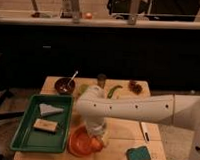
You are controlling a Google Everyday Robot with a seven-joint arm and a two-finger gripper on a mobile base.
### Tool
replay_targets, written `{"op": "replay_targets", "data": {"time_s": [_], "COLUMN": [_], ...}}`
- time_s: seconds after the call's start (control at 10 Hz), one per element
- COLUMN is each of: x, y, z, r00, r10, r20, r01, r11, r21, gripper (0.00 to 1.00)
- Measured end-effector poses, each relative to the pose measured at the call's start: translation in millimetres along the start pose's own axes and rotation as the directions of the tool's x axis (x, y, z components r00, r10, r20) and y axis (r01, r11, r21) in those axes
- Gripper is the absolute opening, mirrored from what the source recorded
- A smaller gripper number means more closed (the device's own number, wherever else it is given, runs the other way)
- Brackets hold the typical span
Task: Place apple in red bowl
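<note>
I have the gripper [95, 136] low at centre frame, jaws together, with the apple [96, 143] just under them at the right rim of the red bowl [77, 142]; I cannot tell if it is gripped. The wooden tabletop [125, 134] stands before dark cabinets [119, 55].

Gripper [97, 138] indistinct, at rim of red bowl [74, 143]

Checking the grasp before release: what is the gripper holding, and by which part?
The gripper seems to hold the apple by its top, over the red bowl's right rim; the contact itself is hidden.
</note>
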Motion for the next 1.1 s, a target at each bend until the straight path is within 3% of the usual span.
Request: {"op": "replay_targets", "data": {"time_s": [0.5,1.1], "x": [-42.6,-51.3], "y": [-24.1,-49.2], "z": [-14.9,-17.1], "r00": [0.994,0.991], "r10": [-0.108,-0.131], "r20": [-0.036,-0.039], "r01": [0.108,0.130], "r11": [0.994,0.991], "r21": [-0.003,-0.011], "gripper": [0.00,0.00]}}
